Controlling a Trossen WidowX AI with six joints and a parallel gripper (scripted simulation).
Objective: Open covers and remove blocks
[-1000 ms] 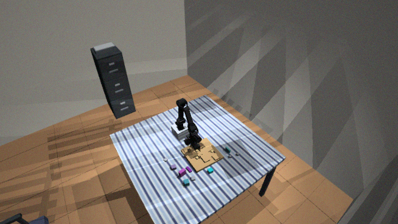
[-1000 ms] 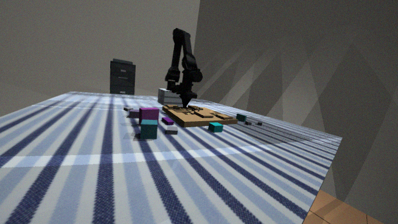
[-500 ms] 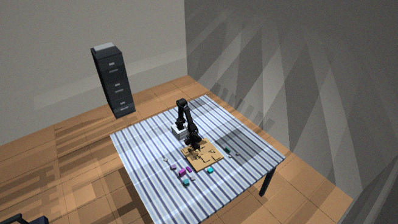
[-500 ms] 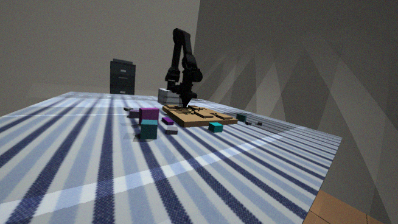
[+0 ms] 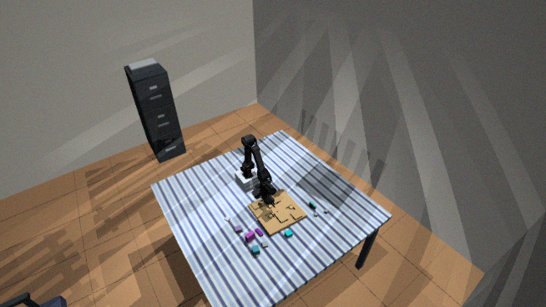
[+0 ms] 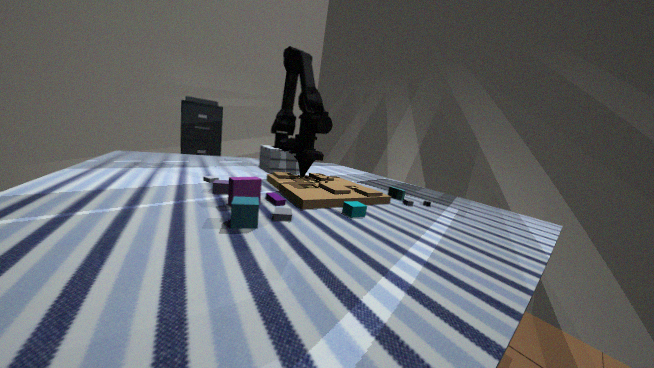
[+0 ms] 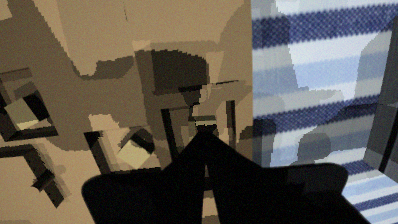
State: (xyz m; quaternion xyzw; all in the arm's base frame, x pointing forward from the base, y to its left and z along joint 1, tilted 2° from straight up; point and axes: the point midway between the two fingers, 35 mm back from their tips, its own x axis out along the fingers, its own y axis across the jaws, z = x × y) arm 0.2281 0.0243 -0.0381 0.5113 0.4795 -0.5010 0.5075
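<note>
The tan puzzle board (image 5: 271,227) (image 6: 320,202) (image 7: 175,20) lies on the striped table. My gripper (image 5: 270,203) (image 6: 303,175) (image 7: 204,137) is shut and empty, its tips low over the board near the edge on the robot's side. In the wrist view a pale block (image 7: 135,152) sits in a dark-edged well, and another pale block (image 7: 21,113) sits in a well farther left. A dark-edged recess is at the fingertips; its contents are mostly hidden. Raised flat covers (image 6: 335,188) (image 6: 368,190) show on the board. Shadows blur how far each is open.
Off the board lie a magenta block (image 5: 250,236) (image 6: 244,189), a purple block (image 5: 259,232) (image 6: 275,198), a mauve block (image 5: 238,228), teal blocks (image 5: 288,233) (image 5: 255,249) (image 6: 354,209) (image 6: 244,213), a dark teal block (image 5: 312,204) (image 6: 396,193) and several small grey pieces.
</note>
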